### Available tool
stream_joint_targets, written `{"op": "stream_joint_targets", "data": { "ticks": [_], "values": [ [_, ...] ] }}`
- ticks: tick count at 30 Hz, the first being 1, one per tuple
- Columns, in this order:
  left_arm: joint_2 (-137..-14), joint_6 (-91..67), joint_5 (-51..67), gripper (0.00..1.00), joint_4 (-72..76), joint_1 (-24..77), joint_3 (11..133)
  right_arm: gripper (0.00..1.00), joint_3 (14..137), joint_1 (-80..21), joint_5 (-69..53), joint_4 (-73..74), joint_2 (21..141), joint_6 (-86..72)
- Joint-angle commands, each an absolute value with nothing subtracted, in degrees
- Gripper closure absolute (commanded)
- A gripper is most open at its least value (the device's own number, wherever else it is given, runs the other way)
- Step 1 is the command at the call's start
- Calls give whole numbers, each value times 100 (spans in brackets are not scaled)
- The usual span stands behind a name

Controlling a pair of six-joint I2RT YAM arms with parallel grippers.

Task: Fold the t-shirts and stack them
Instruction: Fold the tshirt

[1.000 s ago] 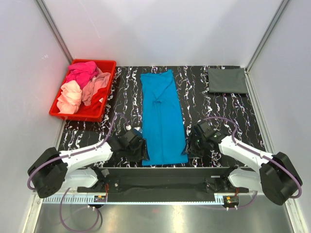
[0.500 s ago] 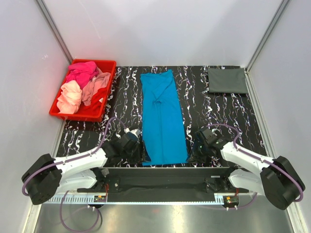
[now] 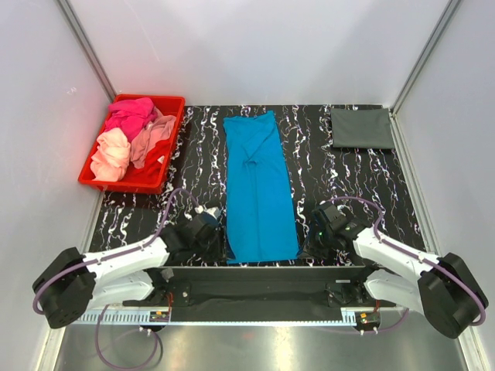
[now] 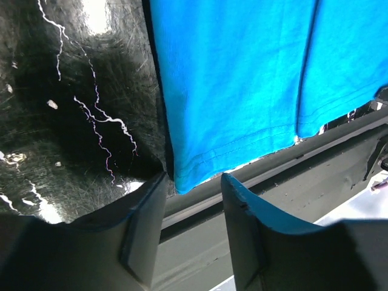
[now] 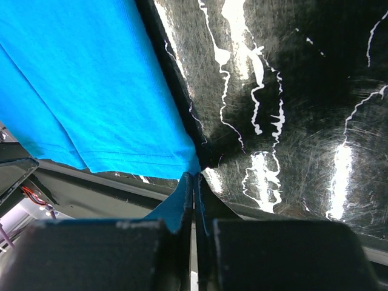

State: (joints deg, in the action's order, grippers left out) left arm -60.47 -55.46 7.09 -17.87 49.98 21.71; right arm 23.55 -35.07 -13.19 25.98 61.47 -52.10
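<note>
The blue t-shirt (image 3: 259, 189) lies flat in a long strip on the marbled table (image 3: 348, 178). The folded dark grey t-shirt (image 3: 362, 127) sits well off its far right corner. The right gripper (image 5: 194, 182) is clamped shut at the shirt's near right corner, on only a sliver of hem as far as I can tell, so it could slip free on lifting. The left gripper (image 4: 193, 182) stands half-wide astride the near left corner and grips nothing, so an uneven lift would skew the fold. Since a second ago both arms have crept toward the near hem, the right claw has closed, and the left has narrowed.
</note>
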Motion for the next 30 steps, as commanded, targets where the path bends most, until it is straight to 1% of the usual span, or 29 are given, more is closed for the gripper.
{"op": "stream_joint_targets", "data": {
  "ticks": [1,4,5,7,8,11,16,20,22,26,28,30],
  "values": [
    [-6179,-5519,641,53,-2171,5010,1741,100,2452,-3542,-1327,2523,6108,-5107],
    [-6144,-5598,781,56,-1917,5010,1591,100,2400,-3533,-1336,2496,6073,-5133],
    [-6144,-5616,826,64,-1786,5010,1556,100,2382,-3533,-1336,2487,6056,-5150],
    [-6179,-5660,922,73,-1653,5010,1495,100,2329,-3533,-1380,2470,5995,-5185],
    [-6214,-5660,940,85,-1574,5010,1503,100,2312,-3533,-1397,2452,5968,-5194],
    [-6284,-5669,1011,100,-1538,5010,1547,100,2259,-3542,-1424,2470,5828,-5238],
    [-5908,-5783,801,100,-1932,5089,1643,100,2311,-3621,-1327,2882,5485,-5335],
    [-5424,-5818,423,100,-2906,5203,1976,100,2478,-3761,-1152,3313,5195,-5475],
    [-5274,-5827,378,100,-3146,5247,2083,100,2531,-3814,-1090,3471,5063,-5554],
    [-4966,-5924,983,100,-2366,5256,2022,100,2654,-3850,-1107,3402,5027,-5590],
    [-5176,-5854,1028,100,-2294,5247,2161,100,2759,-3858,-1055,3340,5194,-5458],
    [-5702,-5582,1028,100,-2329,5230,2450,100,2987,-3858,-941,3392,5395,-5301]
  ]
}}
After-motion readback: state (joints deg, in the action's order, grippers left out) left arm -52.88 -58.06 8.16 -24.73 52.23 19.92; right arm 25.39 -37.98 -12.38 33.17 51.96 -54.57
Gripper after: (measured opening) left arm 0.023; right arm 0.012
